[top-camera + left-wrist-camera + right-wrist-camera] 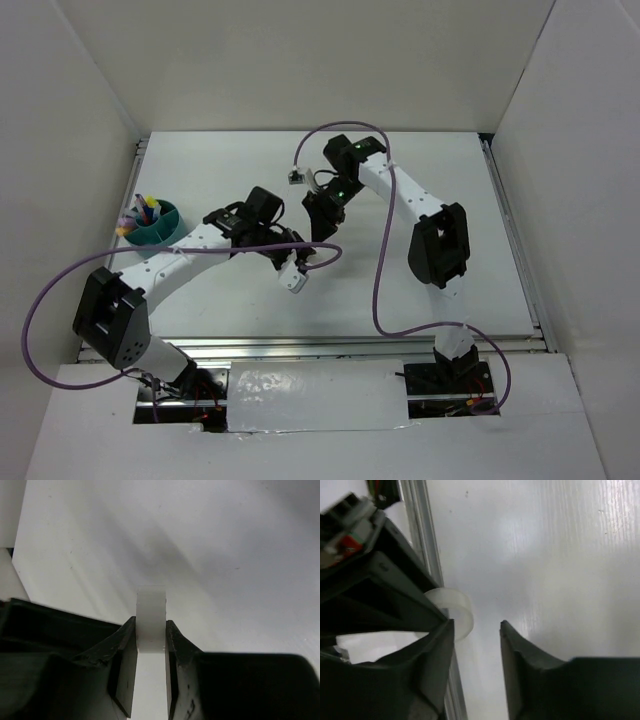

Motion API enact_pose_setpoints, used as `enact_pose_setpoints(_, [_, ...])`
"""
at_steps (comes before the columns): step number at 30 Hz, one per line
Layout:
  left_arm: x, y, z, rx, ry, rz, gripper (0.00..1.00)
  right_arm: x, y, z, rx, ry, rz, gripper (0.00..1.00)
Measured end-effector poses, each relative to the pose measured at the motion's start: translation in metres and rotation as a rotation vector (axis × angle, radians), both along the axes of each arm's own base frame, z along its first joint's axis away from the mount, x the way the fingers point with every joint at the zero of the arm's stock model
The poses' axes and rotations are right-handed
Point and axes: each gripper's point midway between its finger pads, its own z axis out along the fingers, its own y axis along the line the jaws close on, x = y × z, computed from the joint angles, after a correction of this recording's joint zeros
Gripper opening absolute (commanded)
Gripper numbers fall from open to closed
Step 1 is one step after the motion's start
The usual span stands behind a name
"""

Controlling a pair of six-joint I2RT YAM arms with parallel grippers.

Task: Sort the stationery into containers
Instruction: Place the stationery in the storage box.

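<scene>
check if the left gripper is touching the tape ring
Touching. The left wrist view shows the tape ring pinched between both fingers of the left gripper, with no gap on either side.

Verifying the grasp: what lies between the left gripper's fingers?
The tape ring, pinched by both fingers, white table beyond; seen in the left wrist view.

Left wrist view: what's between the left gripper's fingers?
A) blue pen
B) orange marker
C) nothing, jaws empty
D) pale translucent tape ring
D: the left gripper is shut on the tape ring, which shows edge-on as a whitish band pinched on both sides.
</scene>
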Motion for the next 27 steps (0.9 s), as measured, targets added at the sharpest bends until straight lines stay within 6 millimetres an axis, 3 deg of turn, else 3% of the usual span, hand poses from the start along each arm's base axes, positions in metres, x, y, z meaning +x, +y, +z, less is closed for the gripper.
enact_pose_setpoints(3, [-0.005, 0.005, -0.006, 0.014, 0.023, 0.007, 0.09, 0.017, -0.005, 0.016, 0.025, -0.037, -0.041, 0.64])
enact_pose_setpoints(9, [-0.01, 0.028, -0.011, 0.026, 0.112, 0.115, 0.07, 0.073, -0.038, 0.06, 0.084, -0.156, -0.198, 0.64])
enact_pose_setpoints(12, [0.002, 0.048, 0.001, -0.016, 0.199, 0.266, 0.06, 0.084, -0.058, 0.063, 0.069, -0.169, -0.254, 0.63])
enact_pose_setpoints(15, [0.03, 0.088, 0.028, -0.101, 0.294, 0.462, 0.05, 0.08, -0.067, 0.057, 0.036, -0.155, -0.27, 0.62])
enact_pose_setpoints(19, [0.063, 0.176, 0.061, -0.175, 0.29, 0.708, 0.06, 0.076, -0.072, 0.049, 0.001, -0.137, -0.275, 0.62])
enact_pose_setpoints(22, [0.057, 0.23, 0.069, -0.161, 0.28, 0.821, 0.06, 0.076, -0.074, 0.047, -0.011, -0.141, -0.278, 0.62])
enact_pose_setpoints(27, [0.035, 0.291, 0.07, -0.108, 0.321, 0.916, 0.06, 0.076, -0.074, 0.045, -0.027, -0.148, -0.278, 0.62])
